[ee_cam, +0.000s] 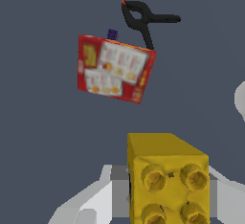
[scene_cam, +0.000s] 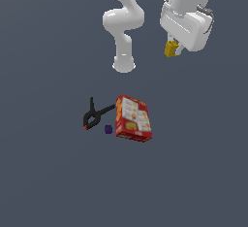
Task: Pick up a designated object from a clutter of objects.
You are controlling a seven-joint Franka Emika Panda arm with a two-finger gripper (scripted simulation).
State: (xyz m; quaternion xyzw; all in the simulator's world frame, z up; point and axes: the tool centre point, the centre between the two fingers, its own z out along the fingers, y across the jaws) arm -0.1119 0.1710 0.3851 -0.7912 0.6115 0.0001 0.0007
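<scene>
My gripper [scene_cam: 171,50] is shut on the tiny yellow block [scene_cam: 170,49] and holds it high above the floor, at the exterior view's upper right. In the wrist view the yellow block [ee_cam: 167,177] with its round studs sits between my grey fingers [ee_cam: 117,189]. The red cracker box [scene_cam: 133,118] lies flat on the floor below, also in the wrist view [ee_cam: 115,68]. The black spring clamp with orange tips [scene_cam: 95,114] lies to the exterior view's left of the box. The tiny purple cube [scene_cam: 108,129] sits between clamp and box. The small blue ball is out of view.
The arm's white base [scene_cam: 124,65] stands behind the clutter. The clamp [ee_cam: 146,19] and purple cube [ee_cam: 112,34] also show in the wrist view beyond the box. Dark grey floor [scene_cam: 48,182] surrounds everything.
</scene>
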